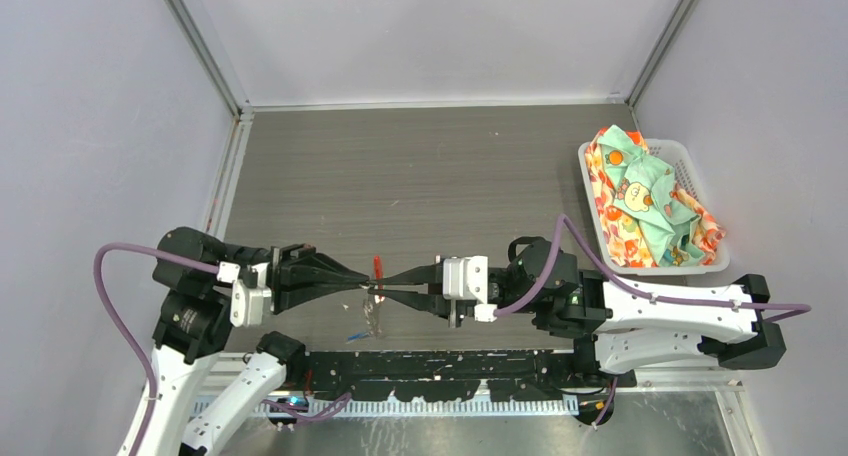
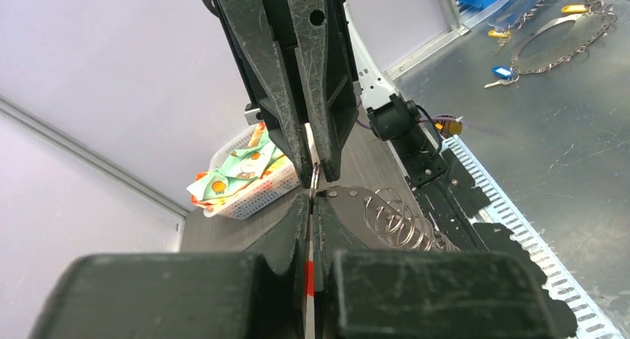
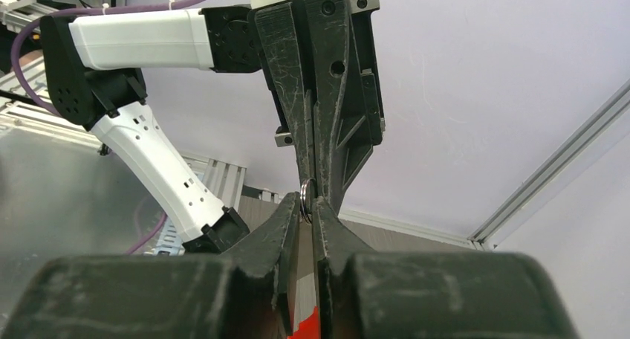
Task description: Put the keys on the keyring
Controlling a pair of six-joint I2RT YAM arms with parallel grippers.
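Over the table's near middle, my two grippers meet tip to tip. The keyring [image 1: 374,311] hangs between them, its red loop [image 1: 377,267] standing up and the silvery chain [image 2: 397,220] drooping below. My left gripper [image 1: 368,284] [image 2: 313,198] is shut on it, with a red-and-white strip showing between the pads. My right gripper [image 1: 388,286] [image 3: 305,201] pinches a silver ring [image 3: 304,196] of the keyring at its very tips, the jaws a sliver apart. A tiny blue-headed key [image 1: 355,337] hangs just below them.
A white basket [image 1: 690,166] full of patterned cloth stands at the right wall. A black strip [image 1: 450,371] runs along the table's near edge. In the left wrist view, another chain with blue [image 2: 503,73] and yellow tags lies on the metal plate beyond.
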